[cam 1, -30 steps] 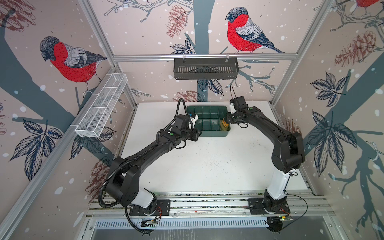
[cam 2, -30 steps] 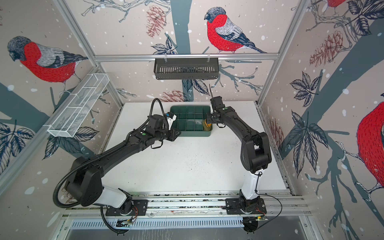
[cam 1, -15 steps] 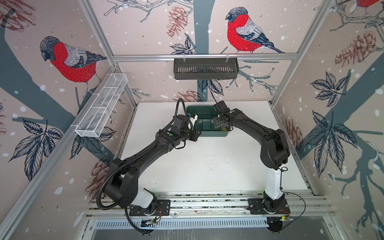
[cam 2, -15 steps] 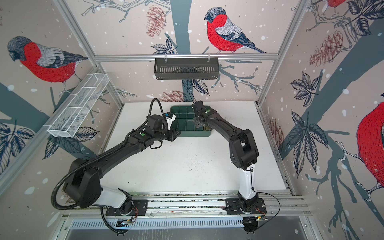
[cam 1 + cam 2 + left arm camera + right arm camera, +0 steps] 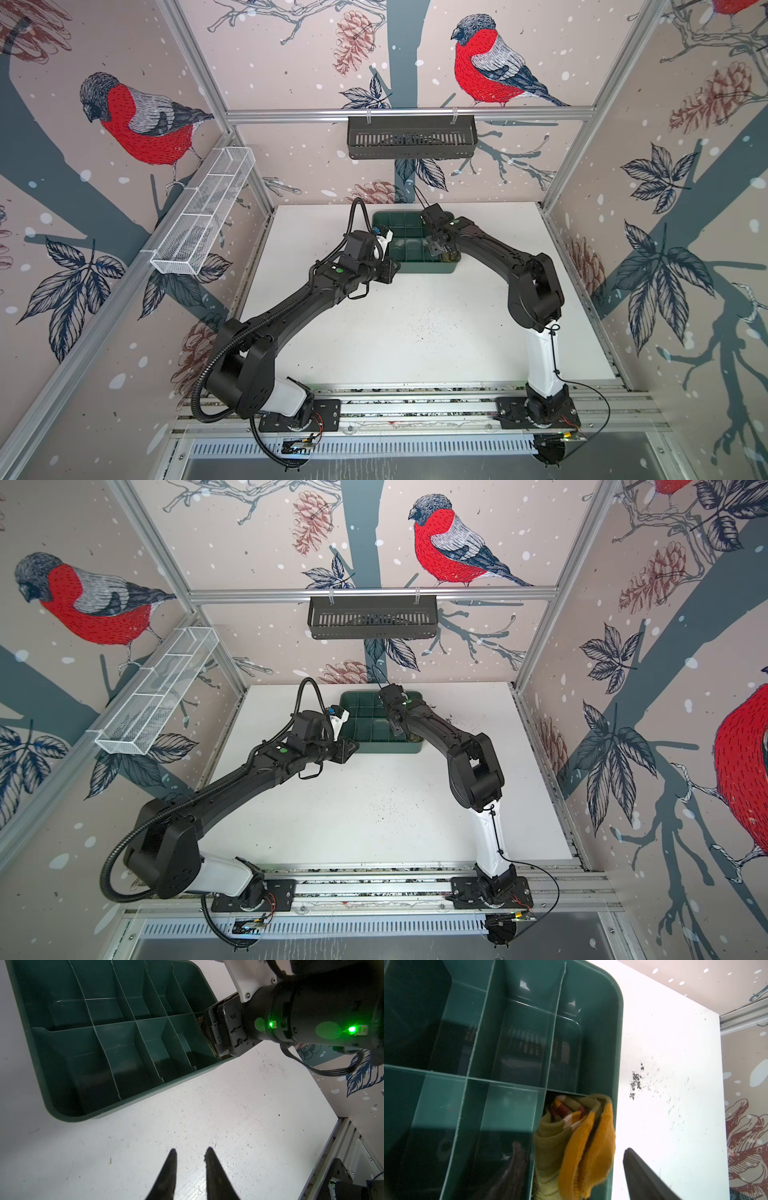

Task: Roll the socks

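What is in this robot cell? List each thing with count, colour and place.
socks: one bundle, olive-green and orange, corner compartment of the tray
tray: one, dark green, far middle of the table
table: one, white, cell floor
slotted basket: one, black, back rail
wire basket: one, white, left wall
left gripper: one, black, slightly open, over the table near the tray
right gripper: one, black, open astride the socks

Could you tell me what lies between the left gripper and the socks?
Left wrist view: bare table, the tray's near wall, then empty compartments before the socks.
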Controlling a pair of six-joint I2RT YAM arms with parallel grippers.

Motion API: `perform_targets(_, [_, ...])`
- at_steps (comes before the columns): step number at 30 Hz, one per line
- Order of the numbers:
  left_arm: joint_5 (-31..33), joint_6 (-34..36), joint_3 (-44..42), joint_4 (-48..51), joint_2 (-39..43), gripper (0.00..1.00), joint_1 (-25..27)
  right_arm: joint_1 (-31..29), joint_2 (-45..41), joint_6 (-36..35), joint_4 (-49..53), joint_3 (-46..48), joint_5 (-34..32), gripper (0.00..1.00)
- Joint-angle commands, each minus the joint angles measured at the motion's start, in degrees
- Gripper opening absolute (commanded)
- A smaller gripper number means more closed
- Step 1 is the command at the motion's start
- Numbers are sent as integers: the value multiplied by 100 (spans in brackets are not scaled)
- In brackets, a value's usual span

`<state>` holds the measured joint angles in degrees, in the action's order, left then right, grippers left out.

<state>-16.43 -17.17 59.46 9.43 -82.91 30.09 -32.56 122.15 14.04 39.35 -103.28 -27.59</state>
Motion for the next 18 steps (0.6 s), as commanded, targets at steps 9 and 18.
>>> perform_targets(9, [-15, 6, -58, -126, 34, 26, -38, -14, 326, -126, 196, -218, -166, 62])
perform_targets(18, [-15, 10, -66, -114, 68, 26, -56, 39, 410, -77, 215, -202, -86, 33])
